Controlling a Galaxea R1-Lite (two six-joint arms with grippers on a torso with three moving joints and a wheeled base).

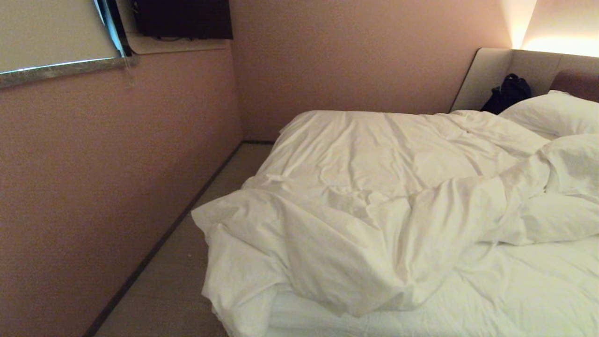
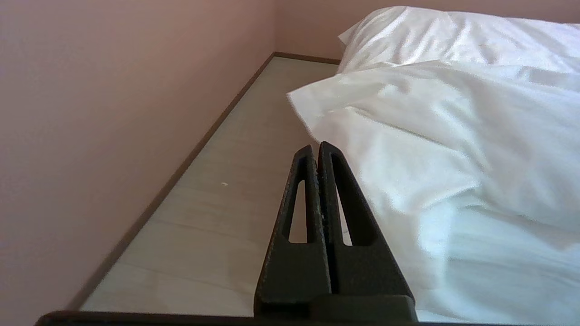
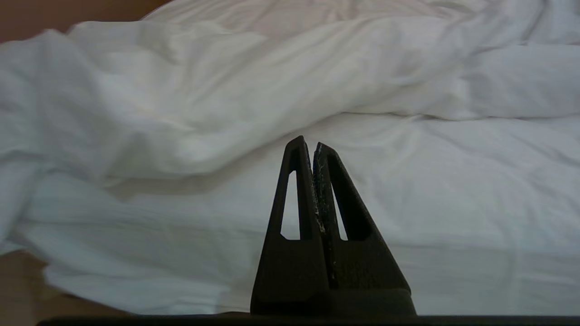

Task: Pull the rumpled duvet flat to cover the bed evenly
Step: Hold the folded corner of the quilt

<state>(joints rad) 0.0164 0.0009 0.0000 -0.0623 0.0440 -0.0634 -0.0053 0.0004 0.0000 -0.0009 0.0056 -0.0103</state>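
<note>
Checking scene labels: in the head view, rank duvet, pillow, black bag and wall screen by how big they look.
1. duvet
2. pillow
3. screen, cut off by the frame, so unsure against the pillow
4. bag

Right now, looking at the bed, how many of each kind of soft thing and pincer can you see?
Duvet: 1
Pillows: 2, one by the headboard, one nearer
Dark bag: 1
Pincers: 2, left pincer and right pincer, both shut
Total: 6
</note>
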